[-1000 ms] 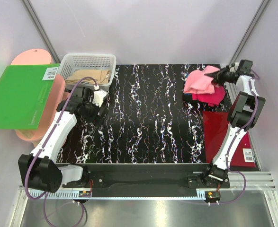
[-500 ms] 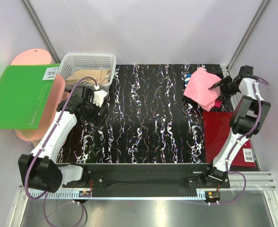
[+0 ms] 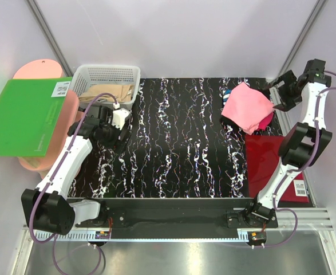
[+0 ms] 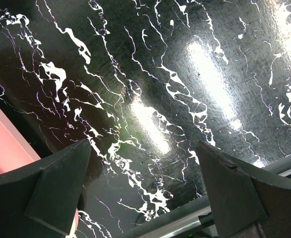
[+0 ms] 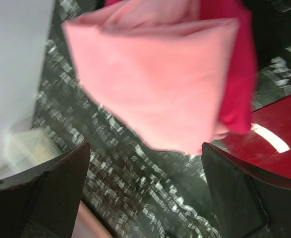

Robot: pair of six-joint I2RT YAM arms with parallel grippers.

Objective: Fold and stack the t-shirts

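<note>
A folded salmon-pink t-shirt (image 3: 246,107) lies on top of a magenta t-shirt (image 3: 265,121) at the table's far right. In the right wrist view the pink t-shirt (image 5: 155,84) covers most of the magenta t-shirt (image 5: 240,74). My right gripper (image 3: 279,94) hangs open just right of the pile and above it, touching neither shirt; in its own view the gripper (image 5: 145,193) has only table between the fingers. My left gripper (image 3: 121,130) is open over bare table at the left, and nothing is between the fingers of that gripper (image 4: 145,188).
A stiff dark-red board (image 3: 268,163) lies in front of the pile along the right edge. A white basket (image 3: 106,73) holding beige cloth (image 3: 107,91) stands at the far left. A green board (image 3: 24,117) rests on pink boards (image 3: 39,69) beyond the table's left side.
My right gripper opened and let go of the pink t-shirt, then drew back up and to the right. The shirt settled flat on the magenta one. The left arm stayed still.
</note>
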